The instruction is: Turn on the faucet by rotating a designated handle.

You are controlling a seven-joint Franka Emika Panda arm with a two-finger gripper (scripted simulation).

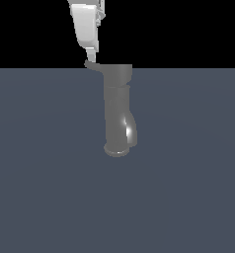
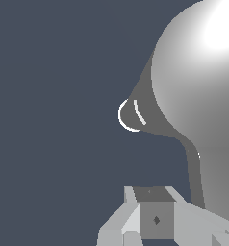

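The faucet [image 1: 117, 111] stands upright on the flat ground, with its glossy spout [image 1: 132, 131] low on the exterior view's right side. Its handle [image 1: 93, 65] is a thin lever sticking out from the wide top cap [image 1: 119, 73] toward the exterior view's left. My white gripper [image 1: 91, 55] comes down from above, its tip just over the handle's outer end; whether they touch is unclear. In the wrist view the cap [image 2: 203, 91] fills one side, and the handle [image 2: 194, 170] runs from it toward my gripper [image 2: 156, 211], ending beside the fingers. The fingers show no gap and hold nothing.
A flat blue-grey ground [image 1: 45, 173] surrounds the faucet, with black background above it. In the wrist view a lower part of the faucet [image 2: 138, 114] flares out to a round rim below the cap.
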